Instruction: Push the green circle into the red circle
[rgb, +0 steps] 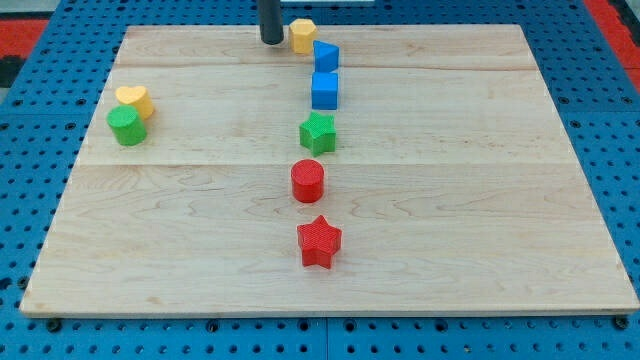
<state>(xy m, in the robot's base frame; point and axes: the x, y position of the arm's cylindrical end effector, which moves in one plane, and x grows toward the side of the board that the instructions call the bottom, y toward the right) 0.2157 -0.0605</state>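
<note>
Wooden bench, pale planks, set on a blue pegboard; eight blocks and one rod on it. Item: green circle, at the view's left edge, touching or very nearly touching a yellow heart just above it. Item: red circle, near the middle, in a loose column running top to bottom: yellow hexagon, two blue blocks of blocky outline, green star, red circle, red star. Item: the rod's tip, at the view's top, just left of the yellow hexagon and well apart from the green circle. No hand is fitted, so there is nothing to stand apart or together; the arm ends in the bare rod. Hazards, as judged: the tip needs to reach the far left side of the green circle, and a careless path there may clip the yellow heart or drag it along, since the two sit so close. A round block pushed by a narrow tip tends to slip sideways off the line, so over the long bare stretch to the right it may drift upward into the green star or downward toward the red star and miss. An over-firm final push may knock the red circle away.
</note>
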